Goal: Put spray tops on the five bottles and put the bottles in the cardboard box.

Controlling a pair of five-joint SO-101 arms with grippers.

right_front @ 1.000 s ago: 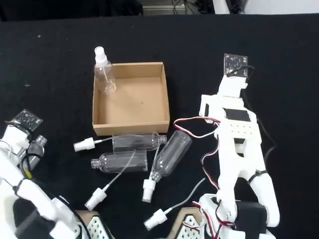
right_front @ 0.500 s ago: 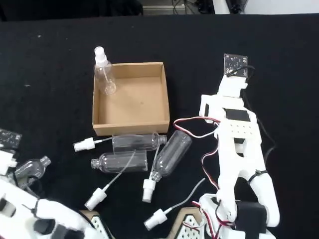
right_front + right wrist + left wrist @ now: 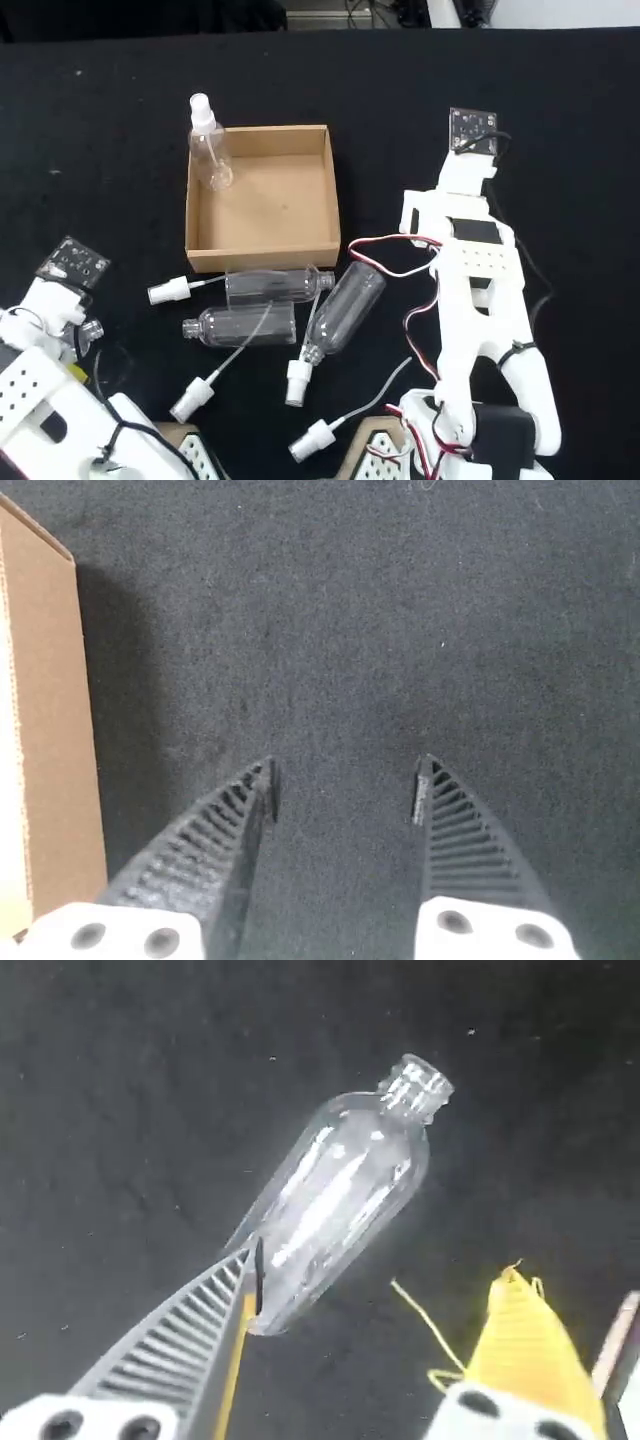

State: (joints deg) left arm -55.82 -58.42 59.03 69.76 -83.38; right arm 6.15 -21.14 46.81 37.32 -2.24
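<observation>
A clear uncapped bottle lies on the black table between the fingers of my left gripper. The jaws are open, and one ribbed finger touches the bottle's base end. From above, its neck pokes out from under the left wrist at the near left. One bottle with a spray top stands in the back left corner of the cardboard box. Three uncapped bottles lie in front of the box. My right gripper is open over bare table beside the box wall.
Loose spray tops with tubes lie among and in front of the bottles. The right arm stretches along the right side, with red and white cables looping near the box's front right corner.
The left wrist swung out to the left, then came back over the bottle. The bottle shifted toward the table's near edge. The right arm has not moved.
</observation>
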